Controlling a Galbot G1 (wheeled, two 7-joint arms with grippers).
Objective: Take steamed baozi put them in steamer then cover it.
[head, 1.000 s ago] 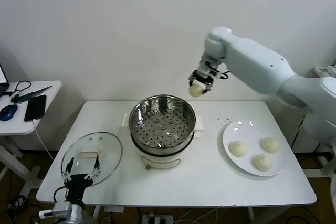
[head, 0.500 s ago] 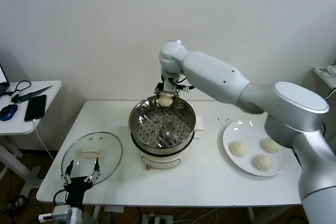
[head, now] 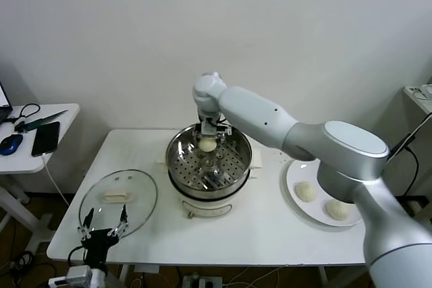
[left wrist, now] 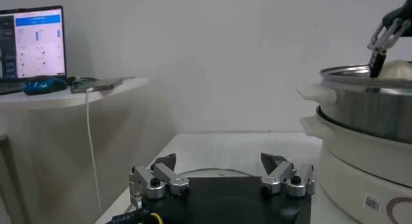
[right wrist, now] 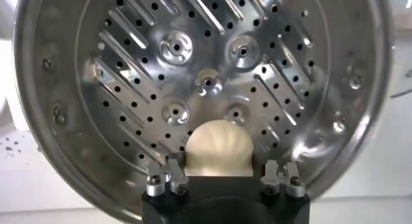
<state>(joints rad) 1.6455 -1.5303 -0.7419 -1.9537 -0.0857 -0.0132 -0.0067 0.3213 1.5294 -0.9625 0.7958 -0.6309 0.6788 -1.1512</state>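
Reaching over the steamer (head: 208,162), your right gripper (head: 208,141) is holding one baozi (right wrist: 217,148) between its fingers, just above the perforated floor near the back wall. Waiting on the plate (head: 294,179) are three more buns, close together. Your left gripper (left wrist: 223,179) is idling with fingers spread at the worktop (head: 270,231) edge by the cover (head: 118,198).

Plain white wall (head: 101,32), white table (head: 283,234)

Even, bright indoor light fell from overhead, leaving only soft shadows on the white surface (head: 270,227). Glare streaked the steamer (right wrist: 206,71) floor in the right wrist view, while the laptop screen (left wrist: 38,42) glowed slightly overexposed in the left wrist view.
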